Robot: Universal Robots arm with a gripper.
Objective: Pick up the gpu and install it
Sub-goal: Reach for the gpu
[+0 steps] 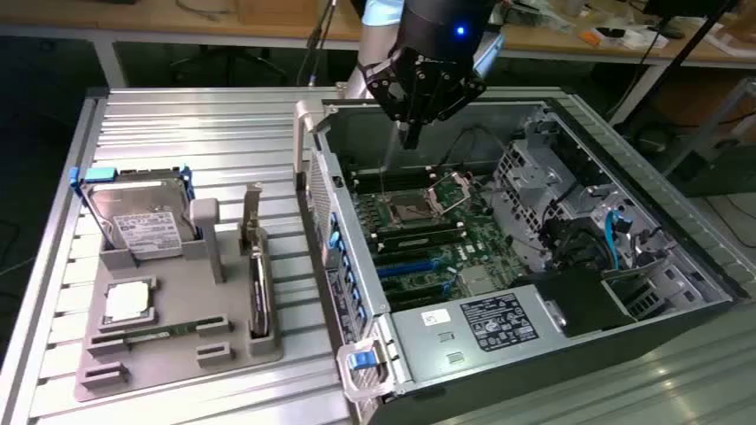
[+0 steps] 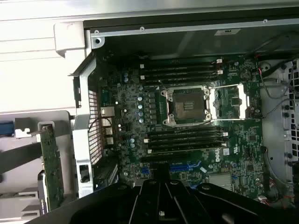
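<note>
Overall: an open computer case (image 1: pixel 614 168) lay on a slatted metal table (image 1: pixel 201 133), with a gray holder tray (image 1: pixel 177 354) beside it toward the exterior view's left.
Gripper (image 1: pixel 410 139): hung above the far end of the case interior, over the motherboard (image 1: pixel 449 239), touching nothing.
Jaws: clenched together, nothing held between them; in the wrist view the gripper (image 2: pixel 161 205) appeared as a dark mass with its fingers pressed side by side.
Gpu (image 1: pixel 260 292): stood on its long edge in a slot of the tray, on the side nearest the case, with the silver bracket end upright at the far end. It was well apart from the gripper.
Gpu, wrist view (image 2: pixel 50 163): seen edge-on as a green board outside the case wall, with the bracket just beside the tray's gray wall.
Hard drive (image 1: pixel 142 226): stood upright on edge at the tray's far end, white label facing the exterior camera, blue-tabbed carrier around it.
Processor chip (image 1: pixel 127 301): lay flat in a square recess near the tray's middle.
RAM stick (image 1: pixel 154 335): lay flat in a groove at the near part of the tray.
CPU socket (image 2: pixel 187 105): open and bare, with its retention frame swung aside.
Memory slots (image 2: pixel 180 70): dark rows on both sides of the socket.
Power supply (image 1: pixel 497 319): sat at the near end of the case, label upward.
</note>
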